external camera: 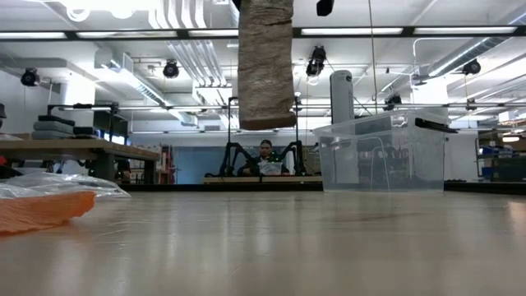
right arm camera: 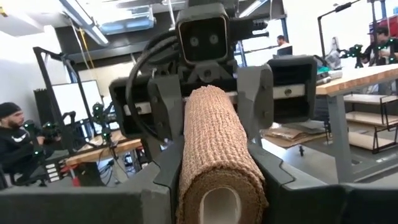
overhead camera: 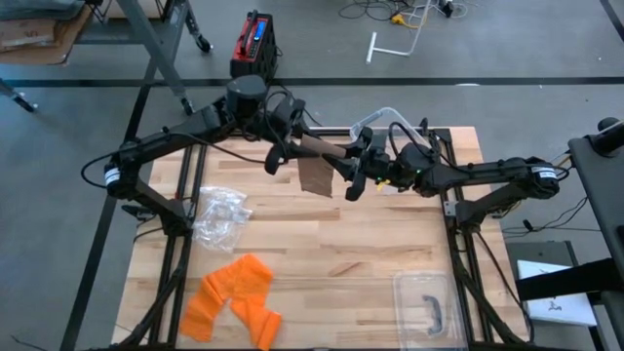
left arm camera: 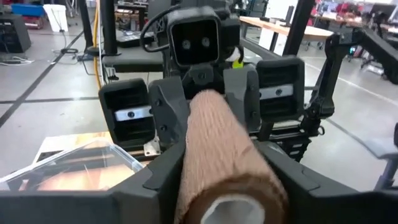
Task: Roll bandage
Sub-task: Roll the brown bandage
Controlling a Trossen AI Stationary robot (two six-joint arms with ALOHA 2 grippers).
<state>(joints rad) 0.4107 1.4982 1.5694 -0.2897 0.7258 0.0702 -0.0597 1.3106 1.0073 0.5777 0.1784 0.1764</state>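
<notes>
Two grippers on one roll right now, so here's how it looks from my chair; the tan, knobbly-woven elastic bandage roll on a pale cardboard core (overhead camera: 322,148) is held up in the air over the far middle of the table, with a loose tail hanging straight down from it (the low view shows that tail dangling well clear of the wood). The left gripper (overhead camera: 289,144) has its jaws closed on the left end of the roll; the right gripper (overhead camera: 359,162) has its jaws closed on the right end; both wrist views look straight down the roll at the opposite gripper, fingers (right arm camera: 163,165) hugging each side.

Handling-wise I'd call it light and squishy; the weave looks grippy, not slippery, so it shouldn't slide out, but a hard squeeze would probably flatten the core and make turning lumpy. The tail is floppy and will wander, so I reckon tension matters more than force; best holds seem to be the very ends, leaving the middle free for wraps.

Other stuff on the table, all well apart from the action: a crumpled clear plastic bag (overhead camera: 220,216) left of centre, a heap of orange bandage strips (overhead camera: 234,300) near-left, and a clear plastic lid (overhead camera: 426,305) near-right.
</notes>
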